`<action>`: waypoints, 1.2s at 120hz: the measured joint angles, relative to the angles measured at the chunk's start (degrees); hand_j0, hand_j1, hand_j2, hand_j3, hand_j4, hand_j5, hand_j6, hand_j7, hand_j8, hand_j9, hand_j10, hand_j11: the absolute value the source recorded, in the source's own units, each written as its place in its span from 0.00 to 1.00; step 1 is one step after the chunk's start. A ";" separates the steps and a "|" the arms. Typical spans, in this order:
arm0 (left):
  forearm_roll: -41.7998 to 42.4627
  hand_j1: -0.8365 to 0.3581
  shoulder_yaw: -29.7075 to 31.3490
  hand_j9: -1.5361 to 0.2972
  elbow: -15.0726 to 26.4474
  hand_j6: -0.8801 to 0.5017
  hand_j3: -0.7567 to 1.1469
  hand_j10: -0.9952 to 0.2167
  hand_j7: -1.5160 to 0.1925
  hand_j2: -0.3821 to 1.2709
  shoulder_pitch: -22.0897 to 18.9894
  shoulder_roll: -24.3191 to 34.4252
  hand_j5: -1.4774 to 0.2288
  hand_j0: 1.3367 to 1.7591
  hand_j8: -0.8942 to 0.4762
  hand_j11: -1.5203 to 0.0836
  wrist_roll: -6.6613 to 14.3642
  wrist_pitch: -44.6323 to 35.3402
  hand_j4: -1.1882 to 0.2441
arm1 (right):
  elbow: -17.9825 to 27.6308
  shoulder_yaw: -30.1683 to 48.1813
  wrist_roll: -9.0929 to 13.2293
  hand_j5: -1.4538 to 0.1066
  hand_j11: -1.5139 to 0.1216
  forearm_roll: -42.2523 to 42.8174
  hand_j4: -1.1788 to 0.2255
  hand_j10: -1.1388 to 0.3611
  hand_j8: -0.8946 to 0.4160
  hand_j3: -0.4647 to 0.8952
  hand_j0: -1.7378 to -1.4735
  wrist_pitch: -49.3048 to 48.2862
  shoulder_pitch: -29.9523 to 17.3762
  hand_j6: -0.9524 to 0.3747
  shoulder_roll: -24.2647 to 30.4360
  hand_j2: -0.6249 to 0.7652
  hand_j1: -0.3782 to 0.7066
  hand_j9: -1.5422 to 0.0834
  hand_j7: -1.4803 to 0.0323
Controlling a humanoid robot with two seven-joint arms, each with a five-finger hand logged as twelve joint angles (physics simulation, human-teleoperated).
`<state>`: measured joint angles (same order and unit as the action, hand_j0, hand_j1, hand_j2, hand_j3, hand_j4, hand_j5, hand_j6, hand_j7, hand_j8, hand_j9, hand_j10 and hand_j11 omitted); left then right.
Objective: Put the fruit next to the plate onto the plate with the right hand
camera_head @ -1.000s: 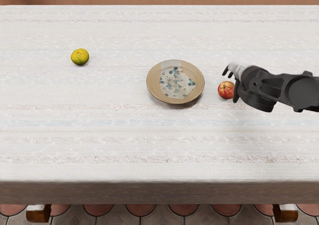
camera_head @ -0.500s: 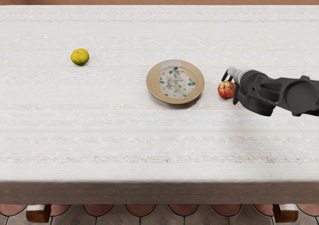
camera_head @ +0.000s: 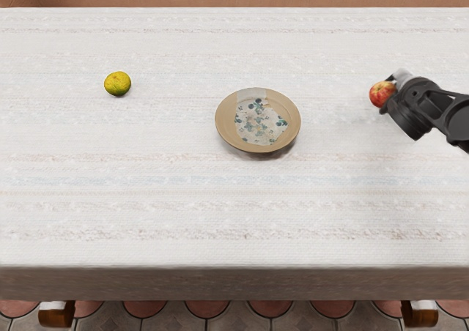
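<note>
A red apple (camera_head: pixel 380 94) is at the tip of my right hand (camera_head: pixel 392 91), well to the right of the plate and apparently off the table. The dark hand's fingers are closed against the apple's right side, and its arm comes in from the right edge. The tan plate (camera_head: pixel 223 118), with a blue-green floral centre, lies at the middle of the table with nothing on it. The left arm does not show.
A yellow-green citrus fruit (camera_head: pixel 117 83) lies far left on the pale tablecloth (camera_head: pixel 220 214). A brown wall runs behind the table's far edge, and the near edge is at the bottom.
The apple lay on the table just right of the plate, with the hand beside it. Now the hand has taken hold of it and carried it up and to the right, away from the plate.
</note>
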<state>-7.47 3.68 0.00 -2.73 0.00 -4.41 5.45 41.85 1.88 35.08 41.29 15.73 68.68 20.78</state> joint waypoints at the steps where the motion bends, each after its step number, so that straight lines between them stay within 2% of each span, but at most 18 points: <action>1: 0.00 0.99 0.00 0.84 0.00 0.64 0.40 0.82 0.89 0.23 0.00 0.00 0.87 0.76 0.65 0.95 0.00 0.00 0.83 | -0.98 0.36 0.00 0.27 0.22 -0.02 0.57 0.32 0.38 0.34 0.42 0.11 -0.01 0.54 0.00 0.54 0.72 0.23 0.24; 5: 0.00 0.99 0.00 0.84 0.00 0.64 0.40 0.82 0.89 0.23 0.00 0.00 0.87 0.76 0.65 0.95 0.00 0.00 0.83 | -4.48 2.30 -0.01 0.26 0.22 -0.30 0.57 0.31 0.34 0.34 0.42 0.48 -0.04 0.52 0.03 0.55 0.72 0.23 0.24; 6: 0.00 0.99 0.00 0.84 0.00 0.64 0.40 0.82 0.89 0.23 0.00 0.00 0.87 0.76 0.65 0.95 0.00 0.00 0.83 | -5.24 2.90 -0.03 0.25 0.21 -0.43 0.57 0.30 0.34 0.34 0.42 0.52 -0.05 0.53 0.04 0.52 0.72 0.22 0.24; 11: 0.00 0.99 0.00 0.84 0.00 0.64 0.40 0.82 0.89 0.23 0.00 0.00 0.87 0.76 0.65 0.95 0.00 0.00 0.83 | -8.27 5.76 -0.02 0.24 0.21 -1.46 0.59 0.29 0.33 0.34 0.42 0.64 -0.19 0.53 0.08 0.61 0.75 0.22 0.24; 15: 0.00 0.99 0.00 0.84 0.00 0.64 0.40 0.82 0.89 0.23 0.00 0.00 0.87 0.76 0.65 0.95 0.00 0.00 0.83 | -9.95 7.47 -0.03 0.23 0.21 -3.11 0.59 0.27 0.31 0.34 0.42 0.70 -0.28 0.52 0.03 0.58 0.75 0.22 0.23; 36: 0.00 0.99 0.00 0.84 0.00 0.64 0.40 0.82 0.89 0.23 0.00 0.00 0.87 0.76 0.65 0.95 0.00 0.00 0.83 | -13.18 16.50 -0.06 0.21 0.20 -15.59 0.56 0.23 0.26 0.34 0.42 -9.11 0.06 0.48 -0.14 0.51 0.69 0.22 0.23; 59: 0.00 0.99 0.01 0.84 0.00 0.64 0.40 0.82 0.89 0.23 0.00 0.00 0.87 0.76 0.65 0.95 0.01 0.00 0.83 | -13.41 23.40 -0.05 0.19 0.19 -30.78 0.55 0.22 0.24 0.34 0.42 -32.87 -0.51 0.46 -0.24 0.47 0.66 0.21 0.23; 73: 0.00 0.99 0.01 0.84 0.00 0.64 0.40 0.82 0.89 0.23 0.00 0.00 0.87 0.76 0.65 0.95 0.00 0.00 0.83 | -10.56 24.30 -0.04 0.19 0.19 -35.54 0.55 0.21 0.23 0.34 0.43 -40.67 -1.29 0.45 -0.60 0.46 0.66 0.21 0.23; 92: 0.00 0.99 0.01 0.84 0.00 0.64 0.40 0.82 0.89 0.23 0.00 0.00 0.87 0.76 0.65 0.95 0.00 0.00 0.83 | -8.11 24.63 -0.04 0.18 0.19 -37.34 0.56 0.21 0.23 0.34 0.43 -43.58 -2.04 0.46 -2.95 0.49 0.67 0.21 0.23; 119: 0.00 0.99 0.01 0.84 0.00 0.64 0.40 0.82 0.89 0.23 0.00 0.00 0.87 0.76 0.65 0.95 0.00 0.00 0.83 | -7.18 24.33 -0.04 0.19 0.19 -37.25 0.57 0.21 0.25 0.34 0.42 -44.13 -1.79 0.48 -6.56 0.51 0.69 0.21 0.23; 144: 0.00 0.99 0.01 0.84 0.00 0.64 0.40 0.82 0.89 0.23 0.00 0.00 0.87 0.76 0.65 0.95 0.00 0.00 0.83 | -7.53 24.35 -0.05 0.19 0.19 -36.52 0.57 0.21 0.25 0.34 0.42 -43.95 -1.31 0.47 -7.50 0.51 0.69 0.21 0.23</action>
<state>-7.47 3.69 0.00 -2.73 0.00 -4.40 5.45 34.32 26.23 35.03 4.78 -28.22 67.36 13.29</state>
